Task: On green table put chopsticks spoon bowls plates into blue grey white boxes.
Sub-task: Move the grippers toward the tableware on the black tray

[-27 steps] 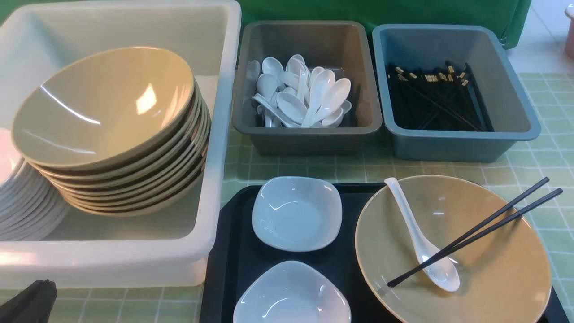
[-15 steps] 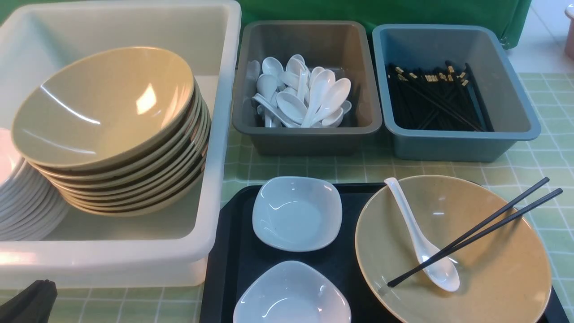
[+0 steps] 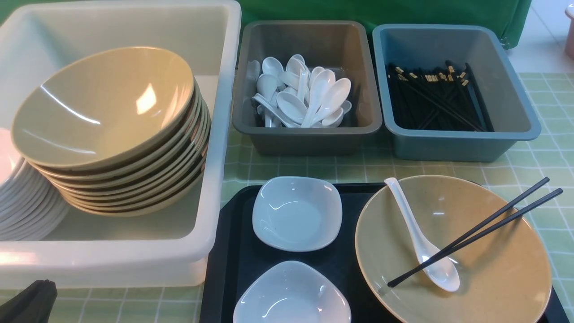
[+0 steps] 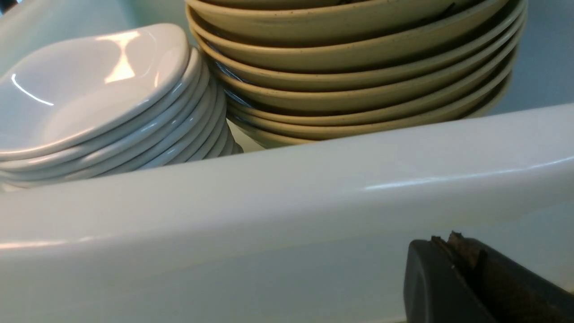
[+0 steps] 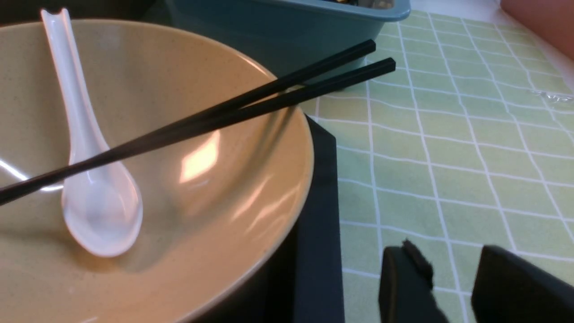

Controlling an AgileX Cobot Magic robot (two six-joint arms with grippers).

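Note:
A tan bowl (image 3: pixel 484 264) on a black tray (image 3: pixel 228 251) holds a white spoon (image 3: pixel 421 244) and two black chopsticks (image 3: pixel 484 229). Two white square plates (image 3: pixel 296 215) (image 3: pixel 291 296) lie on the tray's left. The white box (image 3: pixel 215 134) holds stacked tan bowls (image 3: pixel 107 112) and white plates (image 3: pixel 22 206). The grey box (image 3: pixel 309 132) holds spoons; the blue box (image 3: pixel 448 143) holds chopsticks. My left gripper (image 4: pixel 448 240) is shut and empty, low in front of the white box's near wall (image 4: pixel 269 202). My right gripper (image 5: pixel 453 264) is open and empty over the tablecloth beside the tray, right of the bowl (image 5: pixel 224 179).
Green checked tablecloth (image 3: pixel 551 116) lies to the right of the tray and blue box. A green backdrop (image 3: pixel 381 11) hangs behind the boxes. A pink object (image 5: pixel 538 18) sits at the far right edge.

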